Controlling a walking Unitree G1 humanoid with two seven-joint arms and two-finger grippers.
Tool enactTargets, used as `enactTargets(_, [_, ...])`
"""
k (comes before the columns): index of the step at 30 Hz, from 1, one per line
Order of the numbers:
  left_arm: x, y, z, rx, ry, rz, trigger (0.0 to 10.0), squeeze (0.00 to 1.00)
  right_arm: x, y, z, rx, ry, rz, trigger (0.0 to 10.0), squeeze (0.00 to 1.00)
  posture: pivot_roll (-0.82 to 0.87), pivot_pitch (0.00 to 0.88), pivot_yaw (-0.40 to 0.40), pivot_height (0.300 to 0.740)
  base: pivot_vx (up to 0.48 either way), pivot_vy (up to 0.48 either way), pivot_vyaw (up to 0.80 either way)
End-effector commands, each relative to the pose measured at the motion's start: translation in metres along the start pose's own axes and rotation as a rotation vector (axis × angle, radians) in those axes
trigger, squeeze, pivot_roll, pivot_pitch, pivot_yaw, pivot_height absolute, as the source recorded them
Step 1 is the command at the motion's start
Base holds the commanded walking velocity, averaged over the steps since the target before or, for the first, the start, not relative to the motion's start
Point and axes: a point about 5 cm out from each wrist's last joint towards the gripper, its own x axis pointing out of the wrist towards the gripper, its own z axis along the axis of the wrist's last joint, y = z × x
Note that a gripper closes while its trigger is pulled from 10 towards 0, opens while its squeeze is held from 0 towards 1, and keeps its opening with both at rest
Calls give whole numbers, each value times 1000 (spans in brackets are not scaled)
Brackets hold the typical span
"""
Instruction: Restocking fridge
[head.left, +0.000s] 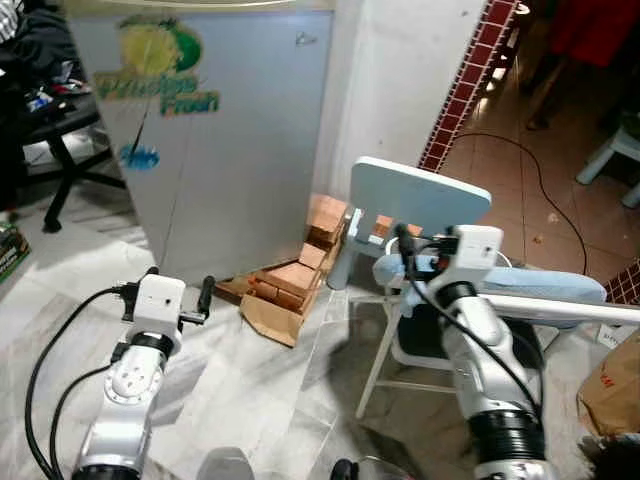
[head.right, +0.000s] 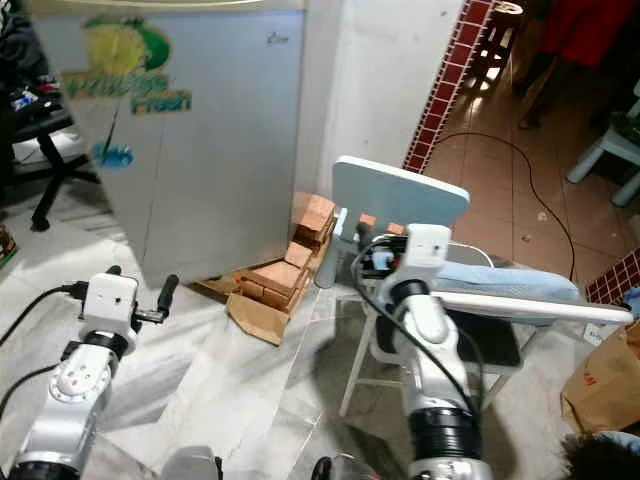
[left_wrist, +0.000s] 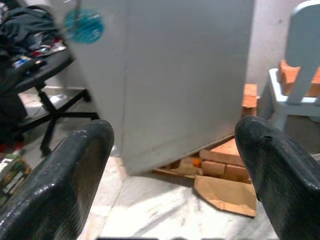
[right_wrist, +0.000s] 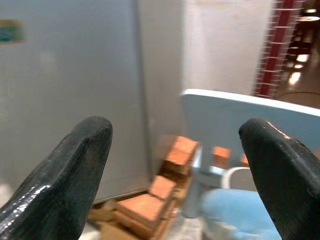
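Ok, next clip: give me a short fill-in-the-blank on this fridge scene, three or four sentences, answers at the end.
1. The fridge door is ____.
2. The stack of bricks lies on the floor between the fridge and the pale blue ____.
3. Both the left gripper and the right gripper have their jaws ____ and hold nothing.
4. The sticker on the fridge door pictures a ____.

Missing words: closed; chair; open; lemon

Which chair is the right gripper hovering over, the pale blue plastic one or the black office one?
The pale blue plastic chair: the right gripper hangs above its seat. The black office chair stands far left.
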Motion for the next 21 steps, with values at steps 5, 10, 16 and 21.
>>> enactTargets(5, [3, -2, 1, -19, 4, -34, 10000, 0, 1, -6, 3, -102, 10, -42, 10000, 0, 49, 19, -100, 740, 0, 480, 0])
enactTargets(10, [5, -2, 4, -19, -16, -49, 10000, 0, -1, -2, 7, -25, -24, 9, 10000, 0, 49, 19, -99, 740, 0, 480, 0])
enactTargets(16, [6, 0, 5, -35, -30, -43, 10000, 0, -1, -2, 9, 12, -28, -7, 10000, 0, 48, 18, -99, 740, 0, 480, -356])
enactTargets(21, [8, 1, 5, -44, -30, -34, 10000, 0, 0, -1, 10, 12, -30, -4, 10000, 0, 47, 21, -100, 740, 0, 480, -800])
